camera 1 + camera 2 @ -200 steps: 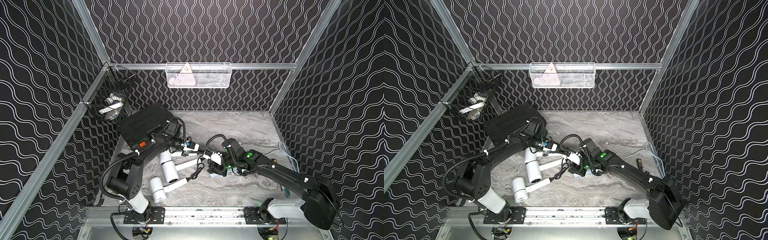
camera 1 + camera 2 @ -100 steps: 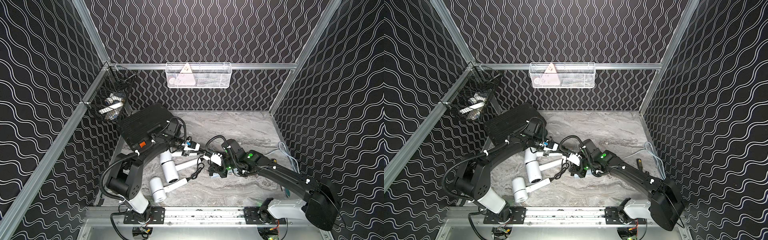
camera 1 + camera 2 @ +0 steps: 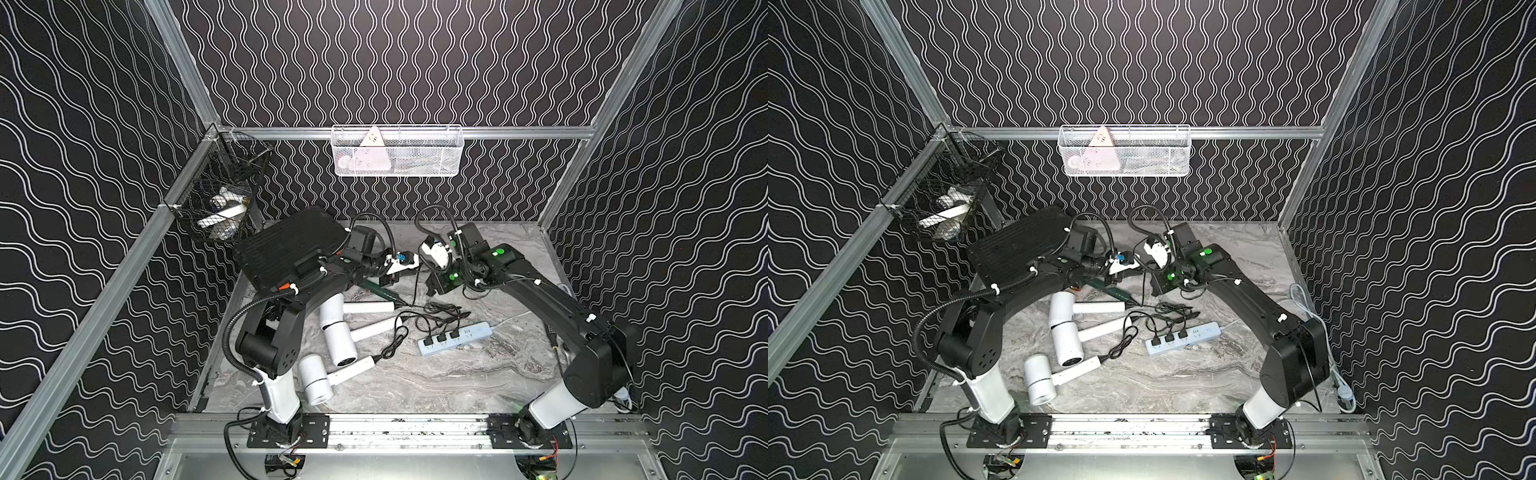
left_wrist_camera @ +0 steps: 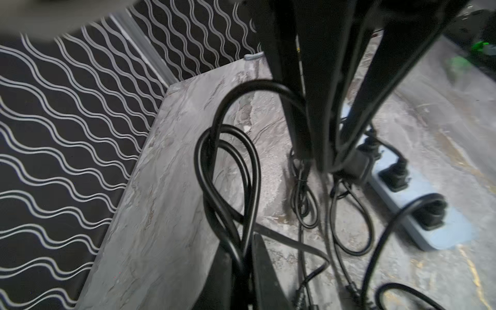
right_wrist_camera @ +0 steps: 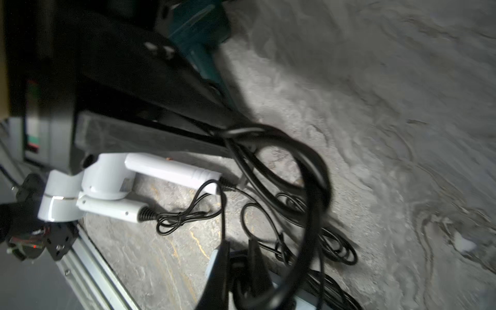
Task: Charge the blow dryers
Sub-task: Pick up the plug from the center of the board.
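Three plugs seated; left pincer and right pincer, both clamped on the last cord, should next find its plug.

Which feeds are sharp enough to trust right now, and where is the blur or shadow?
Both top views: sharp, evenly lit, power strip crisp. Left wrist view: near cord soft, strip beyond blurry. Right wrist view: dim and motion-blurred, white dryer bright, green dryer in shadow.

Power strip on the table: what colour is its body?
Pale blue; the power strip shows best in a top view.
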